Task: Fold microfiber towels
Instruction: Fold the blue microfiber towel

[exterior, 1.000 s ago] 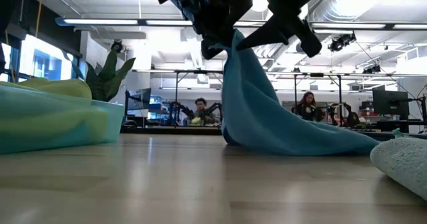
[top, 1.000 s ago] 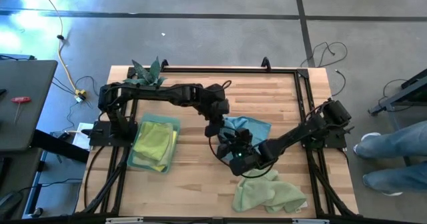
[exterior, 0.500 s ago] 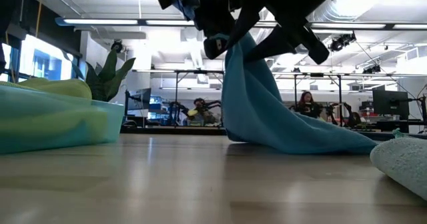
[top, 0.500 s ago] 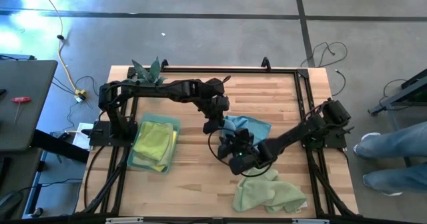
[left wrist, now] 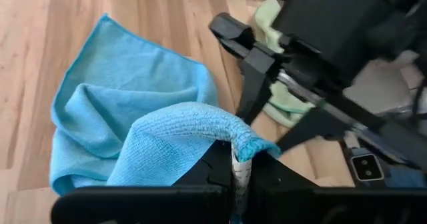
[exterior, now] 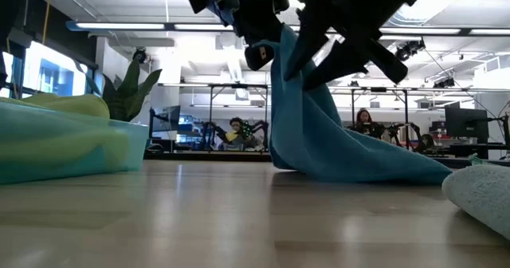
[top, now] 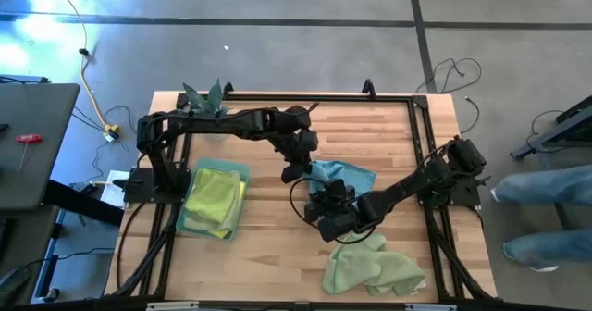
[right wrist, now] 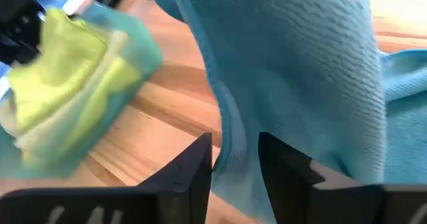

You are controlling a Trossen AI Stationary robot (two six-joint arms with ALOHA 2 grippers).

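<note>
Folded stack left, lifted towel centre, crumpled towel front right.

towel: sky blue | stack: yellow, pale green | crumpled towel: pale green

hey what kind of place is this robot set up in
Probably a robotics lab or open workshop. Beyond the wooden table, the low view shows other workbenches with a seated person, ceiling ducting and strip lights; the high view shows a bare concrete floor.
</note>
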